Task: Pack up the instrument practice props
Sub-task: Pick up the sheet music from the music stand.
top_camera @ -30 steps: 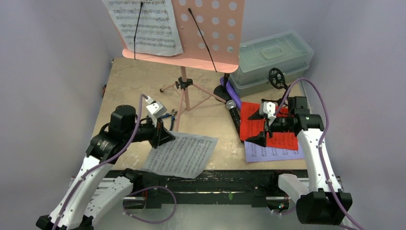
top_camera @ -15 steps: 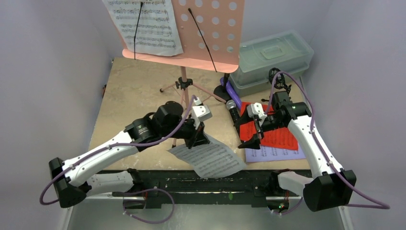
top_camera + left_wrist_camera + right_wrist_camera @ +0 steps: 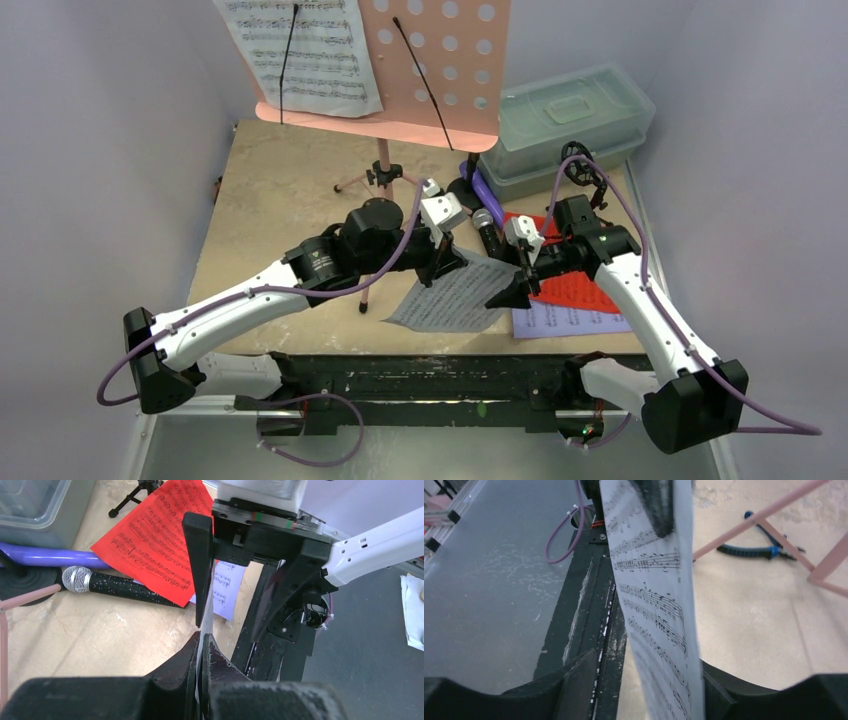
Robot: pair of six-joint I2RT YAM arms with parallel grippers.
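My left gripper (image 3: pixel 447 262) (image 3: pixel 202 641) is shut on one edge of a white printed music sheet (image 3: pixel 455 298) (image 3: pixel 654 605), holding it above the table between the arms. My right gripper (image 3: pixel 512 290) (image 3: pixel 644 680) is open. Its fingers (image 3: pixel 197 570) straddle the sheet's opposite edge, with a clear gap on one side. The red sheet (image 3: pixel 580 290) lies over the lavender sheet (image 3: pixel 565 320) at the right. Beside them lie the black silver-headed mic (image 3: pixel 488 232) and the purple mic (image 3: pixel 480 185). The pink music rack (image 3: pixel 440 70) stands behind with another white sheet (image 3: pixel 300 50).
The translucent lidded box (image 3: pixel 565 120) sits at the back right, with a black mic support (image 3: pixel 578 163) in front of it. Blue-handled pliers (image 3: pixel 754 550) lie by the rack's pink legs (image 3: pixel 385 195). The black base rail (image 3: pixel 430 375) runs along the near edge.
My left arm swung right, carrying the white sheet up off the table toward the right arm. My right gripper moved left onto the sheet's edge and its jaws narrowed somewhat.
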